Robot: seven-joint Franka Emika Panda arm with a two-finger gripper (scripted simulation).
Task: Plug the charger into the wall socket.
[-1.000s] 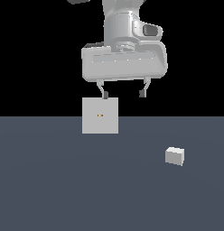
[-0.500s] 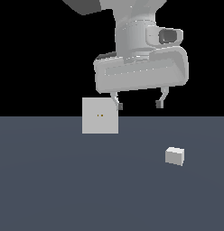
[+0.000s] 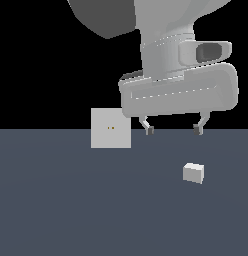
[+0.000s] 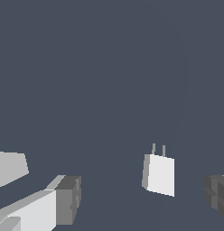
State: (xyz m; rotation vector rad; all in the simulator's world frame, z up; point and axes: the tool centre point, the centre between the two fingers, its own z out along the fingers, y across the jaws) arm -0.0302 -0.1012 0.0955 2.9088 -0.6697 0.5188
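The charger is a small white block lying on the dark grey floor at the exterior view's right. In the wrist view the charger shows two thin prongs at one end. The wall socket is a flat light-grey square panel standing upright at the exterior view's left, with two tiny orange dots at its centre. My gripper hangs open and empty above the floor, above and slightly left of the charger and right of the socket. In the wrist view the gripper fingers stand wide apart, with the charger between them but lower down.
The dark grey floor spreads flat across the scene under a black background. A pale corner of the socket panel shows at the edge of the wrist view.
The arm has moved toward the exterior view's right and closer to the camera, from above the socket to above the charger. The gripper stays open. The charger and socket have not moved.
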